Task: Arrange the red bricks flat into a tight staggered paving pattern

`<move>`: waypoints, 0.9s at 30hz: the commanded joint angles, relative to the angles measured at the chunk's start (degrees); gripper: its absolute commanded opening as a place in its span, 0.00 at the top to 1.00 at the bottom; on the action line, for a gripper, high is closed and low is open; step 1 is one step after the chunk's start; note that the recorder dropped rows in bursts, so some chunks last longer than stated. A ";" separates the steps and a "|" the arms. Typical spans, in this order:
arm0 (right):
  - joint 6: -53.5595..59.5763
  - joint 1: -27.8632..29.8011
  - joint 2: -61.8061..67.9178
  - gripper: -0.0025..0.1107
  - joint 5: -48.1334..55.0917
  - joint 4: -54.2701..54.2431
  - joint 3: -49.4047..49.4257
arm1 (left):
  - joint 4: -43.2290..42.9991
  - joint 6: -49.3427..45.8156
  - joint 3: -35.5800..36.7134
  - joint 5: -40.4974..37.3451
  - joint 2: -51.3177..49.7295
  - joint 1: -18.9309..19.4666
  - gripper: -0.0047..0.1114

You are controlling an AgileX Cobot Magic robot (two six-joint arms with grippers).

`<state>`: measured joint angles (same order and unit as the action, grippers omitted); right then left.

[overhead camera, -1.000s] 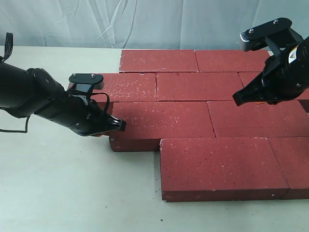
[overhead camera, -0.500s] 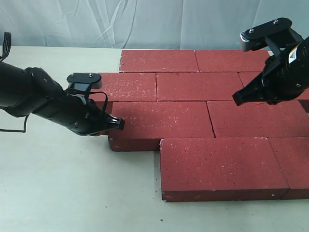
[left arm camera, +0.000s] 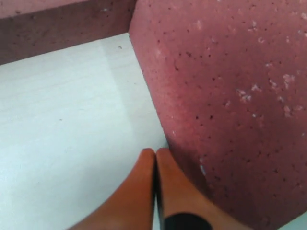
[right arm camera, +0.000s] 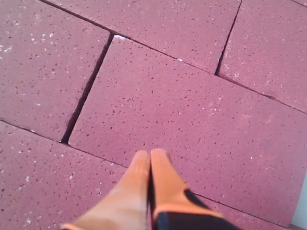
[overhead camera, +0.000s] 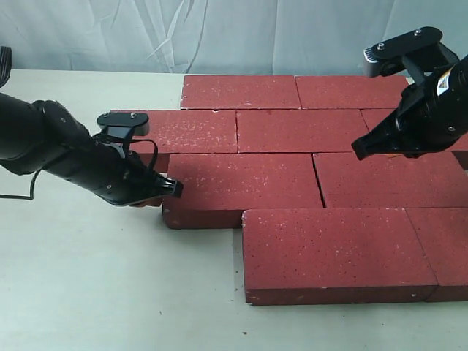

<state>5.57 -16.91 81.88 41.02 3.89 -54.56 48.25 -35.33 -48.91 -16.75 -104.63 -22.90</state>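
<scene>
Left arm: reaches in low from the left side, forearm sloping down over the table (overhead camera: 88, 278) towards the paving.
Left gripper (overhead camera: 170, 187): fingers pressed together with nothing between them, tip touching the left end of the third-row brick (overhead camera: 241, 183); over the last second it has slid a little leftward.
Third-row brick: its left end seems to have crept left with that tip (only slightly, and hard to be sure).
Seam (overhead camera: 319, 181): the joint to the next brick now looks a touch wider, which I judge works against a tight pattern; it wants pushing back to the right.
The red bricks (overhead camera: 292, 131): lying flat in four staggered rows, centre to right of the table.
Right arm: held raised over the right-hand bricks, angled downward.
Right gripper (overhead camera: 360, 150): closed and empty, hovering well above the bricks, unmoved.
</scene>
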 commanded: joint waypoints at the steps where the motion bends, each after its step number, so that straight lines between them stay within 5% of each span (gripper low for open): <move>1: 0.33 0.24 -0.44 0.99 -0.86 -0.16 -0.05 | -0.69 0.80 -0.31 0.26 0.11 0.65 0.96; 14: 0.33 0.24 -0.44 0.99 -1.10 -0.68 -0.05 | -6.21 1.11 -0.31 -1.75 4.18 1.26 0.96; 22: 12.60 0.24 -0.44 0.99 -5.43 -15.89 -0.05 | -18.00 8.80 -0.45 -9.39 11.92 4.60 0.96; 27: 18.68 0.77 1.14 0.99 7.62 -16.01 -6.14 | -34.45 22.23 -5.27 -17.45 14.67 4.60 0.96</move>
<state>22.08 -16.91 82.14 42.12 -13.65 -57.13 24.07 -21.57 -51.20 -29.24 -91.30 -18.49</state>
